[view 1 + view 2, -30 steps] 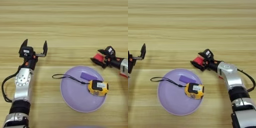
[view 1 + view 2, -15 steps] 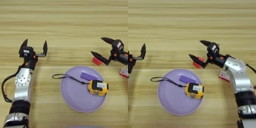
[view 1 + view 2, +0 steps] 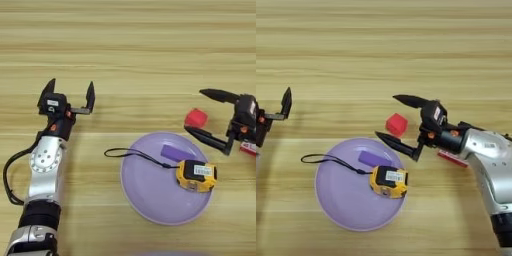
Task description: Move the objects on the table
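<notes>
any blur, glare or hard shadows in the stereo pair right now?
Left eye view: even light, no glare on the table; soft shadow under the plate at its near rim; the open left hand looks crisp. Right eye view: the open right hand has slightly soft fingertips; the red cube and tape measure are sharp, with faint shadows only.

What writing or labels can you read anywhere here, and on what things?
None can be read.
Tape measure: white label on top, print too small to read.
Red-and-white box: mostly hidden behind the right gripper, no print legible.
Left gripper: small white patch, unreadable.
</notes>
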Robot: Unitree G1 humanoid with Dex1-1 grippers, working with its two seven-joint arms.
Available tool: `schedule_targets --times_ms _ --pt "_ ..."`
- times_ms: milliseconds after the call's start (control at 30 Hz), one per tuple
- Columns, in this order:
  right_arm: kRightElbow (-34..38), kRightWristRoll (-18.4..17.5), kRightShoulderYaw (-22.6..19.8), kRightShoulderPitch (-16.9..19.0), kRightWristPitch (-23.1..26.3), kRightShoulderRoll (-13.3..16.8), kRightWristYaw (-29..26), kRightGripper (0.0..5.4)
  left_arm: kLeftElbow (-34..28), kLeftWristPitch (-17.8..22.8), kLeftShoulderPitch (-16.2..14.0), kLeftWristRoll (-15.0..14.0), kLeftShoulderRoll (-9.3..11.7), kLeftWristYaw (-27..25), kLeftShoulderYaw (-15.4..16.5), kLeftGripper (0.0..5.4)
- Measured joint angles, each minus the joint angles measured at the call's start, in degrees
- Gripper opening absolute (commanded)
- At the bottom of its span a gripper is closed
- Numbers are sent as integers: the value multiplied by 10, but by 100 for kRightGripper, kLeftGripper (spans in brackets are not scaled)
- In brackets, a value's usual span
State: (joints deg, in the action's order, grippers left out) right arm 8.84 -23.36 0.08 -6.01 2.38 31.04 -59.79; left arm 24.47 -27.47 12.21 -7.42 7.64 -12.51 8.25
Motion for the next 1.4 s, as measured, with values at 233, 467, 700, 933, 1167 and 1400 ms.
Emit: schedule_targets --times_ms 233,467,700,933,1167,1400 --pt "34 -16 0 36 9 25 -33 539 0 0 0 0 0 0 0 540" --pt "58 -12 17 73 10 53 -63 539 4 0 0 0 1 -1 1 540" --pt "57 28 50 89 5 64 -67 539 8 0 1 0 2 -1 2 540" --pt "34 56 70 94 1 65 -65 539 9 0 1 0 2 -1 3 540" --pt "13 76 85 94 -7 65 -64 493 9 0 1 0 2 -1 3 540" --pt "3 79 85 94 -9 65 -62 413 9 0 1 0 2 -2 3 540"
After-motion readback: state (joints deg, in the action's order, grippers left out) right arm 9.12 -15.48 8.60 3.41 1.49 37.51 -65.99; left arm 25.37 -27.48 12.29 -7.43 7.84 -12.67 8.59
